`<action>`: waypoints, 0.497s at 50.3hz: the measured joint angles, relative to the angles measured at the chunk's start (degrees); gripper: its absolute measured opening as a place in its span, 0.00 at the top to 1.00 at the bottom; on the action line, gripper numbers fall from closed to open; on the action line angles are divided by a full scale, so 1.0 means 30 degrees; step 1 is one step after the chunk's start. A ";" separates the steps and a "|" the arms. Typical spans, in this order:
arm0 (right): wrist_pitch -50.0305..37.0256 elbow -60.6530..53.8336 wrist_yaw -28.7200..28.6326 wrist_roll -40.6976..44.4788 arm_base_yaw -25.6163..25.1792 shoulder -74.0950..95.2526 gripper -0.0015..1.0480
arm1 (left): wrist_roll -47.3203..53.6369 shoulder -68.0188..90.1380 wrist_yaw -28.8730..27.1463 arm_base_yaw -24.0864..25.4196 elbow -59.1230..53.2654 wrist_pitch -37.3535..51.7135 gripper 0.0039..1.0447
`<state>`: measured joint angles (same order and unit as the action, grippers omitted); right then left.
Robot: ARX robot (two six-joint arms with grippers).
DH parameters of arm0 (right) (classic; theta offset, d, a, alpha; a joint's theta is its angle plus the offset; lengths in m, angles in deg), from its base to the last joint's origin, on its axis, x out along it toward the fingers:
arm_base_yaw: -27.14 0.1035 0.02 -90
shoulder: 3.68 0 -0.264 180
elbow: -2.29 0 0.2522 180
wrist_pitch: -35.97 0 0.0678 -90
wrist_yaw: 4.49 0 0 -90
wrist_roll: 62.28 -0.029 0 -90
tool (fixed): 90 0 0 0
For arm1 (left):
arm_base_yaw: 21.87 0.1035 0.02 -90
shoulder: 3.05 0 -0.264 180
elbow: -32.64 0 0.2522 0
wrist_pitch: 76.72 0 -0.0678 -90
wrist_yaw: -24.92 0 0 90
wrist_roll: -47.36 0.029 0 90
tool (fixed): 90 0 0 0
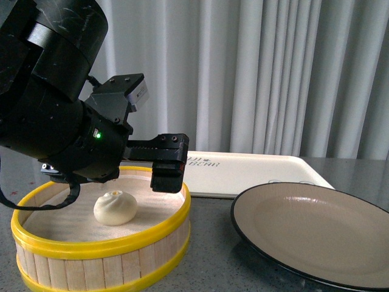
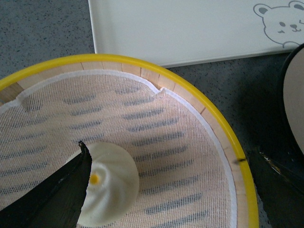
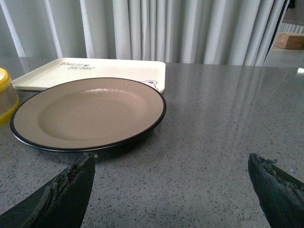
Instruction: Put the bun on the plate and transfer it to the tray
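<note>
The cream-white bun (image 1: 115, 207) with its yellowish dot sits on the mesh liner inside a yellow-rimmed steamer basket (image 1: 152, 234). My left gripper (image 1: 121, 182) hangs open just above the basket. In the left wrist view the gripper (image 2: 166, 149) straddles the basket floor, and one dark finger (image 2: 66, 190) overlaps the bun (image 2: 116, 183) without closing on it. The beige plate (image 1: 316, 231) with a black rim lies empty to the right. The cream tray (image 1: 255, 170) lies behind it. My right gripper (image 3: 169, 159) is open low over bare table, short of the plate (image 3: 90, 111).
The steamer basket's yellow rim (image 2: 228, 137) curves between my left fingers and the tray (image 2: 180, 28). The grey speckled table (image 3: 223, 114) stretches beyond the plate. A pale curtain (image 1: 273, 73) closes the back. The basket edge (image 3: 4, 95) shows beside the tray (image 3: 118, 73).
</note>
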<state>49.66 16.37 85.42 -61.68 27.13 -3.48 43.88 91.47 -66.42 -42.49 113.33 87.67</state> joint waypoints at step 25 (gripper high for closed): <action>0.0000 0.0000 0.0007 0.0000 0.0000 0.0000 0.08 | 0.0226 0.1304 -0.0379 0.1399 0.1290 -0.1392 0.06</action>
<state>49.66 16.37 85.44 -61.68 27.13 -3.48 44.56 95.39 -67.56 -38.30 117.20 83.50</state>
